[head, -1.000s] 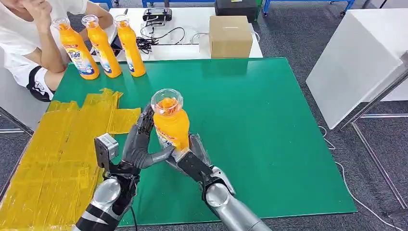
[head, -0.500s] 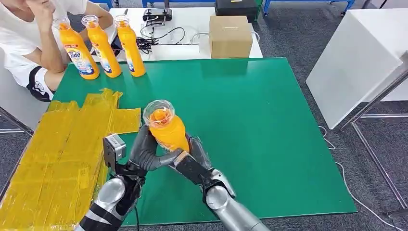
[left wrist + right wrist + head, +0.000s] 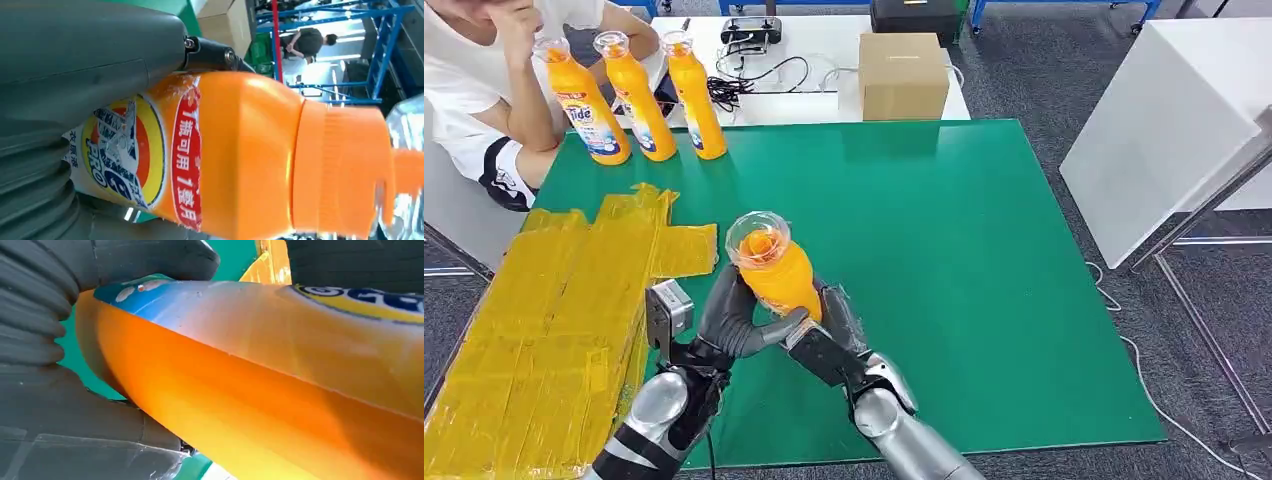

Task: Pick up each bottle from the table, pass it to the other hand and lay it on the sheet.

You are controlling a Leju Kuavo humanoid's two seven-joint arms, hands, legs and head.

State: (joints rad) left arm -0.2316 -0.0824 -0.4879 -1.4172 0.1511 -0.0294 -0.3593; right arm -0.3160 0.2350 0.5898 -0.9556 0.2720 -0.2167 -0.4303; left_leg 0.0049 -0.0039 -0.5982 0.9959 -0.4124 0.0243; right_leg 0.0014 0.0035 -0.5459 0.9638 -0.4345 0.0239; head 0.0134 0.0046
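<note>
An orange bottle [image 3: 774,268] with a clear cap stands lifted above the green table [image 3: 944,250], held between both hands. My left hand [image 3: 729,318] wraps its lower body from the left, thumb across the front. My right hand [image 3: 824,330] grips it from the right and below. Up close, the left wrist view has the bottle [image 3: 240,155] with its label, and the right wrist view has the bottle's side [image 3: 260,390]. The yellow sheet [image 3: 554,320] lies on the table's left part. Three more orange bottles [image 3: 634,95] stand upright at the far left corner.
A person in a white shirt [image 3: 484,90] sits by the far left corner, close to the standing bottles. A cardboard box [image 3: 902,75] and cables [image 3: 754,75] lie on a white table behind. A white panel [image 3: 1164,130] stands to the right.
The left hand has closed around the bottle's lower body. The bottle has dropped a little, shifted left and tilted its cap toward the sheet.
</note>
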